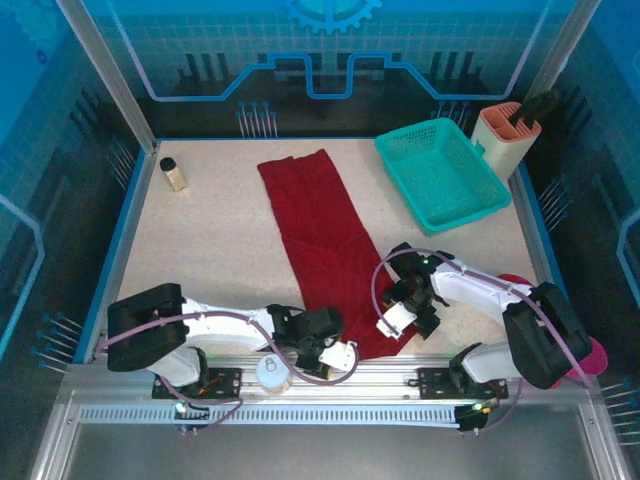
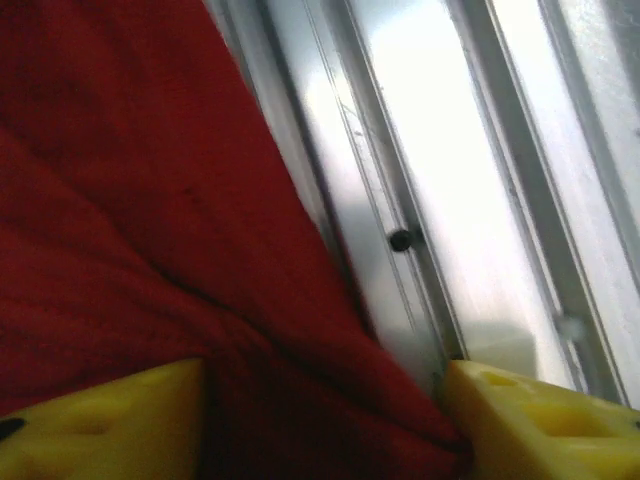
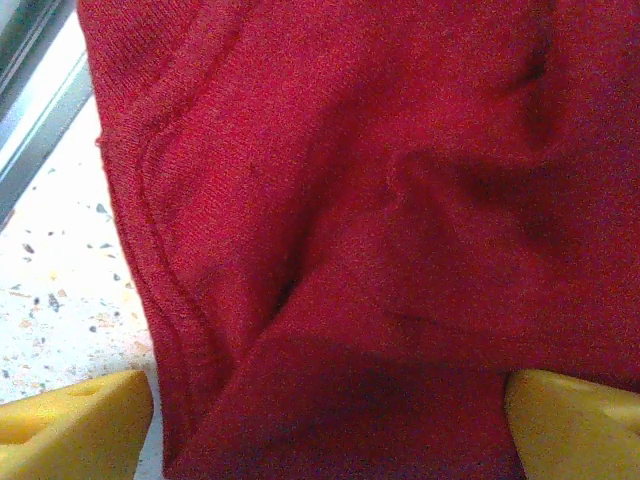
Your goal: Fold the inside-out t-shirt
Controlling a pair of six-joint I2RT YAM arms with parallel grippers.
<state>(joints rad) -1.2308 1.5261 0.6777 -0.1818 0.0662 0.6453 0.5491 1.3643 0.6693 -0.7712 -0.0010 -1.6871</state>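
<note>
While both arms reach down at the near edge of the table, the inside-out t-shirt lies as a long red strip from the far middle to the near rail. The left gripper has its yellow fingers spread apart, one on each side of a bunched bit of red cloth next to the metal rail. The right gripper is spread wide too, with the shirt's hem and a fold between its fingers. A teal basket sits far right, apart from the shirt, and a peach holder stands just behind it. A small bottle stands far left; its label is too small to read.
</note>
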